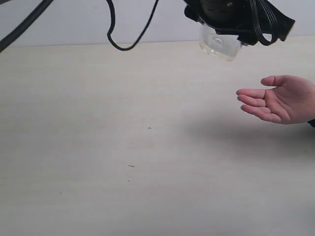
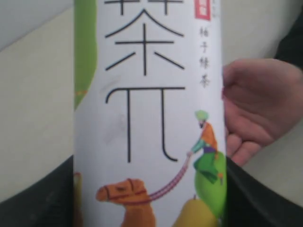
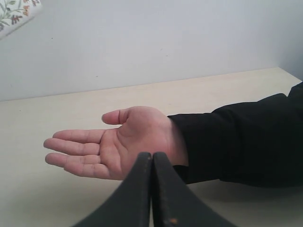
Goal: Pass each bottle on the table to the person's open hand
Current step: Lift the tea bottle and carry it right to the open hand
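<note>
My left gripper (image 1: pixel 231 19) hangs at the top of the exterior view, shut on a bottle whose clear base (image 1: pixel 219 46) points down and sits above and to the left of the person's open hand (image 1: pixel 280 101). In the left wrist view the bottle (image 2: pixel 149 94) fills the frame, with a white label showing fruit, a camel and black characters. My black jaws press on both its sides, and the hand (image 2: pixel 258 106) lies just behind it. My right gripper (image 3: pixel 152 158) is shut and empty, pointing at the palm (image 3: pixel 118 142). No other bottle shows on the table (image 1: pixel 98 123).
Black cables (image 1: pixel 123 42) loop down at the back left over the table's far edge. A pale wall stands behind the table. The person's dark sleeve (image 3: pixel 246 137) reaches in from the right. A flower-patterned corner (image 3: pixel 14 12) shows high up in the right wrist view.
</note>
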You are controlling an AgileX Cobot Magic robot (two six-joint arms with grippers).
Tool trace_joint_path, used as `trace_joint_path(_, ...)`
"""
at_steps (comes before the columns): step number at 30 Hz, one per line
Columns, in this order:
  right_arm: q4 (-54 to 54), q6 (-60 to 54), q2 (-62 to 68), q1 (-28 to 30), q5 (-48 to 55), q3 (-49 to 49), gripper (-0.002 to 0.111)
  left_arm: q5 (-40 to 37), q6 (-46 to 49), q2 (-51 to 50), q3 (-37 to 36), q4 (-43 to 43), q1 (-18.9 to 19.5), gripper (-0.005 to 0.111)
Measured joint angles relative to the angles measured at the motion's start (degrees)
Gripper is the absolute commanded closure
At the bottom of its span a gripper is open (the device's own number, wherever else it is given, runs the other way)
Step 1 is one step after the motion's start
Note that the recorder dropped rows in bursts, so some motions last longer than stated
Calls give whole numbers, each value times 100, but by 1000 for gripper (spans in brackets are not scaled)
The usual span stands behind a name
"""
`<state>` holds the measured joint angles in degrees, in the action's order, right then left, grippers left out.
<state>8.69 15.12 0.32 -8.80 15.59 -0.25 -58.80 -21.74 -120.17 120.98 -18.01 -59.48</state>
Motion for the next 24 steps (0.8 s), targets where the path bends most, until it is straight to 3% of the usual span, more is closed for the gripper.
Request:
trace_joint_path(10, 0, 0, 0, 0, 0, 0, 108, 1413, -897, 0, -960, 883, -11, 107)
trace_joint_path(24, 0, 0, 0, 0, 0, 0, 108, 3314, -1565, -11, -1728, 963, -381, 107)
